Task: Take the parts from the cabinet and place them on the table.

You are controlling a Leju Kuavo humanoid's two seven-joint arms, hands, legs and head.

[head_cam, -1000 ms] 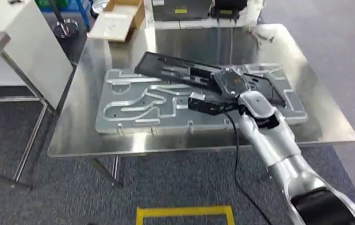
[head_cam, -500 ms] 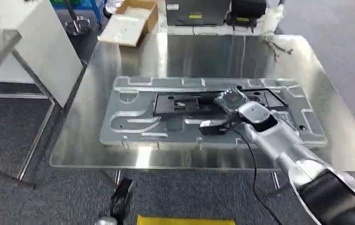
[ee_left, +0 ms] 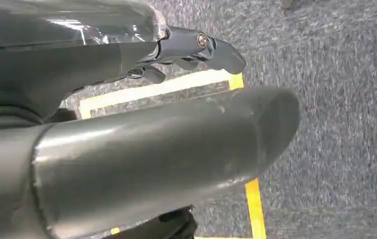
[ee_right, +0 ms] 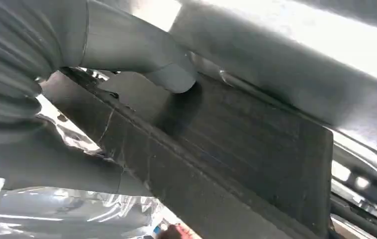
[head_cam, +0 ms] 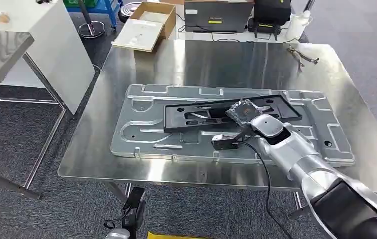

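1. The surface (head_cam: 196, 59) is a shiny steel table, and a large grey metal plate (head_cam: 141, 134) with raised ridges and cut-outs lies flat on it.
2. A black frame (head_cam: 196, 113), long and flat with openings in it, lies on top of the plate, running along its length and slightly askew to the plate's edges.
3. The right hand (head_cam: 243, 112) rests on the frame near the frame's middle, with the silver right arm reaching in from the plate's near right corner.
4. In the right wrist view the thumb (ee_right: 169, 74) presses on the frame's (ee_right: 236, 154) dark face while the fingers (ee_right: 57, 164) wrap under its edge, so the right hand grasps the frame.
5. A small dark block (head_cam: 225, 142) on the right arm sits over the plate's near edge, with a black cable (head_cam: 263, 174) trailing down from it past the surface's front edge.
6. The left hand (ee_left: 196, 47) hangs over grey carpet beside a yellow floor line (ee_left: 253, 199); its dark fingers are spread wide with nothing seen in them, so it is open and empty.
7. Beyond the plate, at the surface's far side, stand an open cardboard box (head_cam: 146, 22), a grey case (head_cam: 216, 15) and a black device (head_cam: 271, 12).
8. A white cabinet (head_cam: 52, 45) stands on the floor off the plate's far left corner.
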